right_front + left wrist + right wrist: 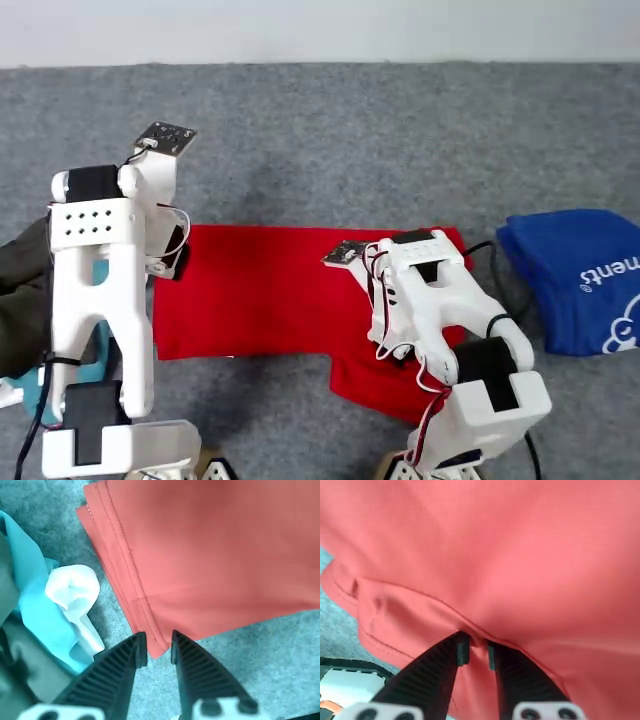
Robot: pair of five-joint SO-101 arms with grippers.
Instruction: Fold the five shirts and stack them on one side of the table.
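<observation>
Judging the job as barely under way: working on the red shirt (260, 290), with only the blue shirt looking neatly folded and set to one side yet. Counting three more pieces waiting, besides the blue shirt (570, 270) folded at the right end of the table (350, 130): a dark green shirt (20, 300), a teal shirt (35, 605) and a white cloth (72, 587) heaped together at the left edge. Leaving, by this reckoning, the rest of the red fold, the pieces heaped at the left, and the stacking itself.

Finding the red shirt lying in the middle of the table between the two arms, spreading mostly flat as a wide band and pushing a lower flap out toward the right arm's base. Showing doubled layers and stacked stitched hems at its left end, so probably folded over at least once.

Pinching a raised ridge of red cloth beside a hem with the right gripper (475, 652), closed on it and puckering the fabric there. Holding the left gripper (155, 647) right at a corner of the layered hems at the shirt's left end. Not managing to tell whether it is gripping that corner or merely poised over it.
</observation>
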